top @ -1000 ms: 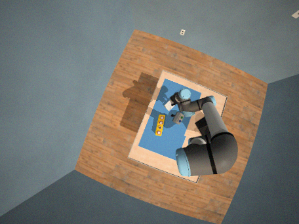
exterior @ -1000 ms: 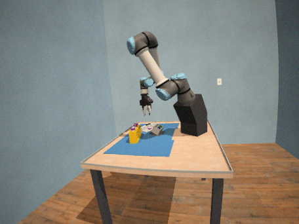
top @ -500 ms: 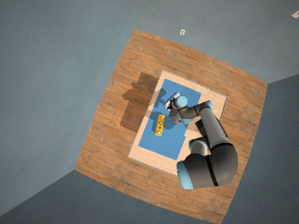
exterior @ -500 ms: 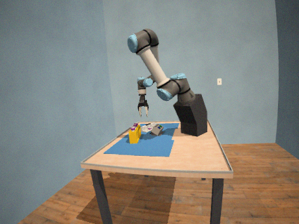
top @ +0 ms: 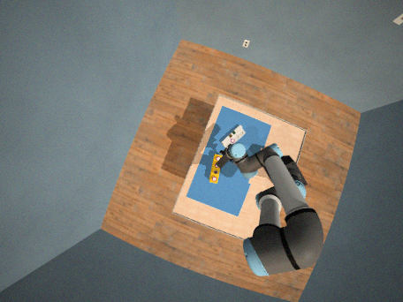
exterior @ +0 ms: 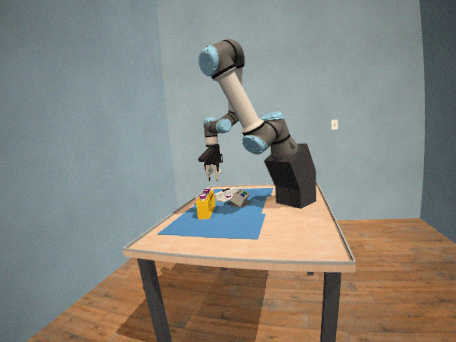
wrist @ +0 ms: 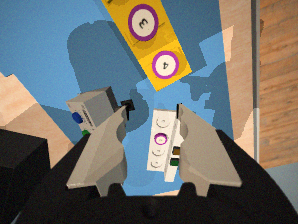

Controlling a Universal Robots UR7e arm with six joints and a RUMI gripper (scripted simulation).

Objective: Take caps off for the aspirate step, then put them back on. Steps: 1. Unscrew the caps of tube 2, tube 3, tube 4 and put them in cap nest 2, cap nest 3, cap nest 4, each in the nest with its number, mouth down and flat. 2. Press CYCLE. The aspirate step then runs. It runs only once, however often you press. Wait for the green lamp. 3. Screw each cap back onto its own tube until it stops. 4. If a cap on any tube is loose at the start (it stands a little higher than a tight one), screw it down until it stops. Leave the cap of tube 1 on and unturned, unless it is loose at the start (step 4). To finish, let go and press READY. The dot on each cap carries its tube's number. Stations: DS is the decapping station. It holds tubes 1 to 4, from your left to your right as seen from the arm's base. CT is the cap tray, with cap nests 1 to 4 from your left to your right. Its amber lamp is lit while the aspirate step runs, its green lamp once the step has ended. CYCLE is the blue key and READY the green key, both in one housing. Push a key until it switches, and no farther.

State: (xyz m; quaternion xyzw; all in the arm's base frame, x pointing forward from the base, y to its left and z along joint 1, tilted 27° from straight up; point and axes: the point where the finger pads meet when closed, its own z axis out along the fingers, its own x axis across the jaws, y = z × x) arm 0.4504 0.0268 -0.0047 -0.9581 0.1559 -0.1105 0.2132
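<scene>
- Nearest the wrist camera, the end effector (top: 221,162) (exterior: 213,179) (wrist: 152,106) stands partly open, its two fingers apart and gripping nothing. It hangs above the height of the stations.
- Decapping station (top: 212,175) (exterior: 204,209) (wrist: 156,82): yellow, upright on the blue mat (top: 221,199) (exterior: 220,227) (wrist: 45,75). It lies toward 12 o'clock in the wrist view.
- Cap of tube 4 (top: 217,158) (wrist: 165,64): seated at the station's end nearest the cap tray, number legible.
- Cap of tube 3 (top: 216,166) (wrist: 143,22): seated next to it, toward 11 o'clock of cap 4 in the wrist view.
- Tube 2 (top: 216,172): uncapped, a dark spot in the top view.
- Cap of tube 1 (top: 214,178) (exterior: 202,197): on its tube, at the station's far end. Its tightness cannot be told.
- Cap tray (top: 239,132) (wrist: 152,167): white, toward 1 o'clock of the station in the top view and toward 5 o'clock in the wrist view.
- Purple-rimmed cap (top: 232,140) (exterior: 228,196) (wrist: 160,139): in cap nest 2; its number is too small to read. The other three nests hold no caps.
- Amber lamp (wrist: 176,150) and green lamp (wrist: 174,162): both look dark.
- Grey key housing (exterior: 240,200) (wrist: 97,105): toward 9 o'clock in the wrist view, blue key (wrist: 77,118) and green key (wrist: 85,133) visible.

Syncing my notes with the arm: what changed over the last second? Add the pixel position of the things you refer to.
The gripper (top: 218,163) (exterior: 213,179) (wrist: 152,106) moved from near the cap tray (top: 239,131) (exterior: 221,196) (wrist: 169,119) toward the decapping station (top: 212,175) (exterior: 203,210) (wrist: 157,86). No grasp or release is visible; its fingers stand apart, nothing between them. Station and tray stayed put.
</scene>
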